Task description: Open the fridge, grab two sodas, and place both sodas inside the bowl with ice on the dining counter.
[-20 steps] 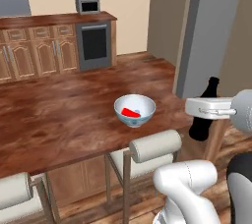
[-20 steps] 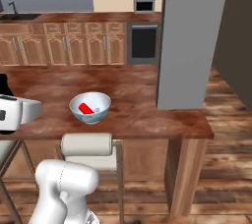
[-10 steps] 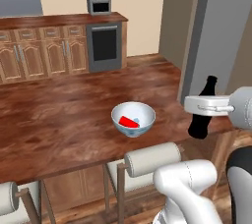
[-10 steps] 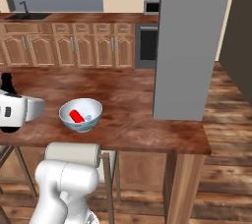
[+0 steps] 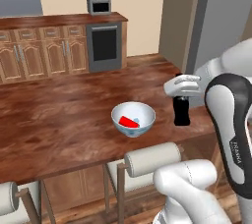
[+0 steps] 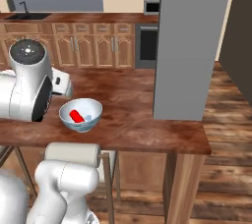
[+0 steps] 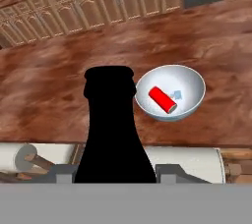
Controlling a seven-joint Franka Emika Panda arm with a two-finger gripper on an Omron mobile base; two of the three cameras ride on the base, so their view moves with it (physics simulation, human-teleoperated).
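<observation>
- Since the earlier frames your base has carried both base cameras along, so the whole kitchen has shifted in view; against the desk itself, the black cola bottle [image 5: 181, 111] now hangs nearer the bowl than it did a second ago, and the fingers' opening has not changed.
- You see the bottle upright, clamped near its neck by the gripper [image 5: 182, 88]; its lower body shows below the white hand in the left base view.
- In the hand view the bottle's [image 7: 111, 129] black silhouette stands between the two fingers [image 7: 65, 173], which pinch it from either side.
- The bowl with ice [image 5: 133, 118] sits on the dark reddish-brown dining desk [image 5: 59, 120], near its front edge, just to the bottle's left in the left base view and apart from it.
- Inside the bowl [image 7: 170, 92] the red can [image 7: 162, 99] lies on its side, with a pale ice cube [image 7: 176, 95] touching or just beside it.
- In the right base view the bowl [image 6: 80, 114] sits just right of the arm's big dark joint.
- White-cushioned stools [image 5: 152, 158] line the desk's near edge, below the bowl.
- The tall grey pillar [image 6: 189, 41] rises at the desk's right end.
- Light wood cabinets [image 5: 51, 48] and a dark wall oven [image 5: 104, 46] stand along the back wall.
</observation>
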